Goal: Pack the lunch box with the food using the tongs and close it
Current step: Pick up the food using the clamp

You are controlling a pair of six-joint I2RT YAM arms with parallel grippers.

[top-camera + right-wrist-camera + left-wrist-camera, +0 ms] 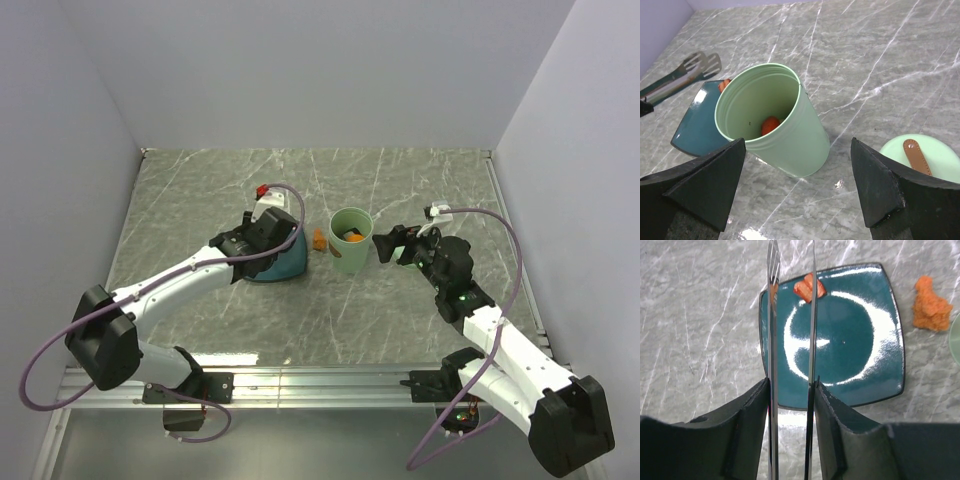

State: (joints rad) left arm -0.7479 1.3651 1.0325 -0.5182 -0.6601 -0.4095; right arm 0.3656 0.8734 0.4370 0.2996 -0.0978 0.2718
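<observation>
While the left gripper (791,390) has its fingers pressed on the handles of the tongs (772,340), whose blades stand a little apart above the plate (855,360), the step in hand looks to be picking up the red piece (809,287) at the plate's far edge; in the wrist view one blade crosses that piece and the other runs along the plate's left rim, though how high the tips hang cannot be told; to do this well, the tongs should be shifted so the piece sits between the two blades, lowered until the tips are close to the plate, and only then squeezed, gently, since a small piece on a glossy plate could skid or pop out; the box (790,135) stands upright and open near the plate's right side, with an orange piece (770,125) at its bottom, so packing seems begun but not finished; a ragged orange bit (930,305) lies on the table (700,315) between plate and box and will likely need its own trip; the right gripper (797,145) hangs with fingers spread wide, holding nothing, the box ahead between them and untouched; the lid (940,165) lies flat on the table to the box's right, handle up, for closing last.
</observation>
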